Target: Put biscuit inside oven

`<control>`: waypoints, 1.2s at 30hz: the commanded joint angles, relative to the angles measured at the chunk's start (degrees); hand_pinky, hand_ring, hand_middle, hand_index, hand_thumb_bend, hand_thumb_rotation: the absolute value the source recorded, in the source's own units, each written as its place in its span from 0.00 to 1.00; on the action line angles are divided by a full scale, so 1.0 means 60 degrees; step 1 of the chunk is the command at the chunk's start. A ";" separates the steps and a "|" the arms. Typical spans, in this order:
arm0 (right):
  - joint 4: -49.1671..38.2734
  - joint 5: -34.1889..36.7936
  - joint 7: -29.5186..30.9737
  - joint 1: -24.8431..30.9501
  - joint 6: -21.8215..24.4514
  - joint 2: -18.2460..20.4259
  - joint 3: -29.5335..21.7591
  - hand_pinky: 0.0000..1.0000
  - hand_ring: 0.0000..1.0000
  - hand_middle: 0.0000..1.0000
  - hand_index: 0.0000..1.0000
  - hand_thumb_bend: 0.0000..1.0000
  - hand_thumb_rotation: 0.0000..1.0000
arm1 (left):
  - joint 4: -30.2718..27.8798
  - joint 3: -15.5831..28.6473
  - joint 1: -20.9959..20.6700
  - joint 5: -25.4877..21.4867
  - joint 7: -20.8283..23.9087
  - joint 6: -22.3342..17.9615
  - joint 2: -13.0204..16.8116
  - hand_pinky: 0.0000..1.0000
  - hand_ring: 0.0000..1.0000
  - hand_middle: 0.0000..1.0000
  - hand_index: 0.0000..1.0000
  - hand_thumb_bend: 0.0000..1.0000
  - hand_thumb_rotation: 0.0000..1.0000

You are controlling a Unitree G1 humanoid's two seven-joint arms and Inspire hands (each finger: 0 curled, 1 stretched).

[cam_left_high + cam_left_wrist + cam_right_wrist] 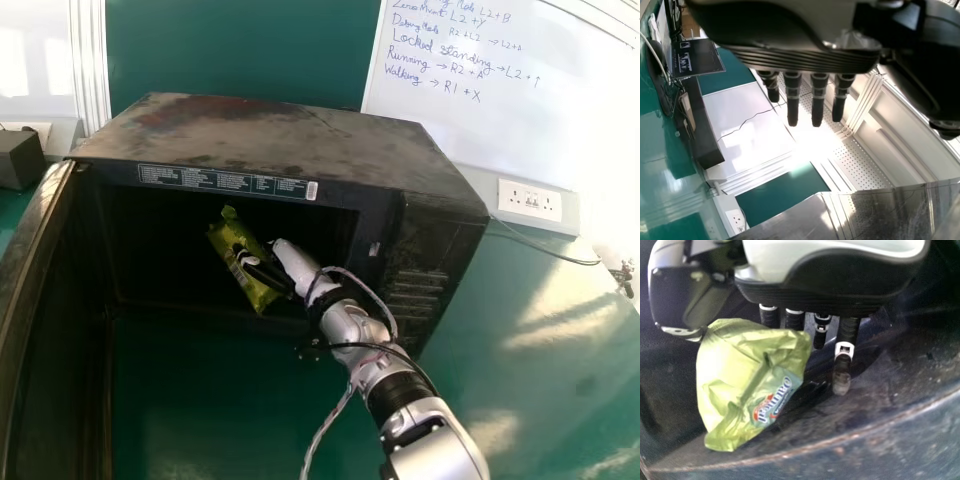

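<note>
In the head view my right hand (293, 264) reaches through the open front of the black oven (300, 125), holding the green biscuit packet (224, 240) tilted in the oven's mouth. The right wrist view has the right hand (815, 290) pinching the crumpled packet (722, 360) between its thumb and nearer fingers; the other fingers extend beside it, and the packet hides part of the grip. The dark oven interior (890, 405) surrounds them. My left hand (792, 102) has its fingers straight and holds nothing in the left wrist view.
The oven door (38, 240) stands swung open on the left. A cable runs from the wall socket (530, 200) along the green table (540, 350) at the right. A dark box (20, 158) is at the far left, and a whiteboard (500, 110) stands behind.
</note>
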 commanded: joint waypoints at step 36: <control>0.0694 -0.0942 -0.0338 -0.0460 0.0864 0.0306 0.0891 0.20 0.40 0.48 0.51 0.49 0.00 | 0.0194 -0.0432 0.0634 -0.0334 -0.0142 -0.0455 -0.0476 0.91 0.88 0.93 0.92 0.78 0.87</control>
